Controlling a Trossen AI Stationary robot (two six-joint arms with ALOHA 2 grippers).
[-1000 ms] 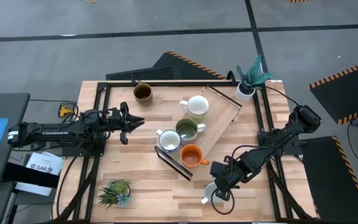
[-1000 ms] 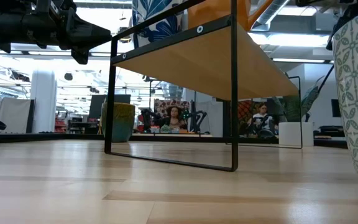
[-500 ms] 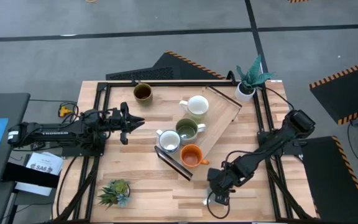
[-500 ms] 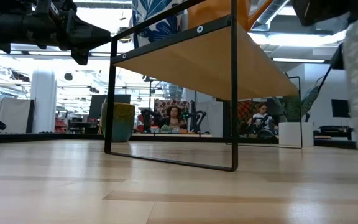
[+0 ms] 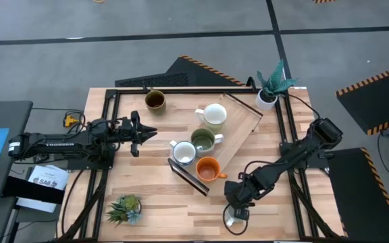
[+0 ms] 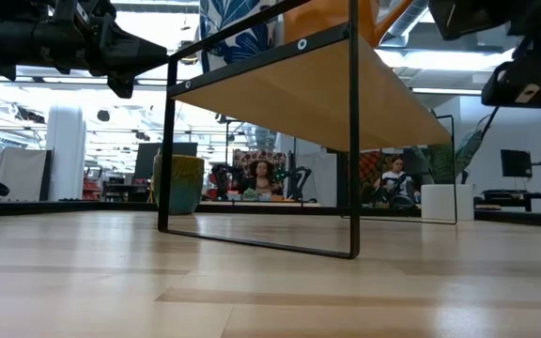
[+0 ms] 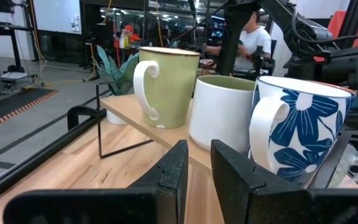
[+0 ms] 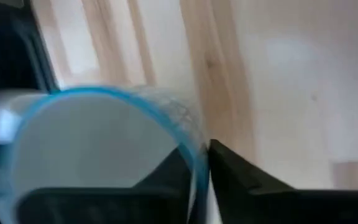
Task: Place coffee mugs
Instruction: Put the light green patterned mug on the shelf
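My right gripper (image 5: 237, 204) is shut on a white mug with a blue rim (image 5: 234, 219) near the table's near edge, right of centre. On a raised wooden tray (image 5: 245, 121) stand a pale mug (image 5: 214, 115), an olive green mug (image 5: 203, 140), a white mug with blue flowers (image 5: 183, 152) and an orange mug (image 5: 208, 169). A dark brown mug (image 5: 155, 100) rests on the table near the far left corner. My left gripper (image 5: 152, 131) hovers shut to the left of the tray, facing the mugs (image 7: 222, 112). My right gripper holds the white mug by its blue rim (image 8: 188, 146), coming from above with one finger (image 8: 179, 171) inside the cup and one finger (image 8: 229, 168) outside the wall. Whether the mug's base touches the table cannot be told.
A white pot with teal leaves (image 5: 269, 91) stands at the far right corner, and a small spiky plant (image 5: 125, 208) at the near left corner. The tray's black frame legs (image 6: 353, 188) stand mid-table. Bare wood lies between the spiky plant and the held mug.
My right gripper has carried the white mug a little toward the table's near edge. In the low view the mug has slid almost out past the picture's right side.
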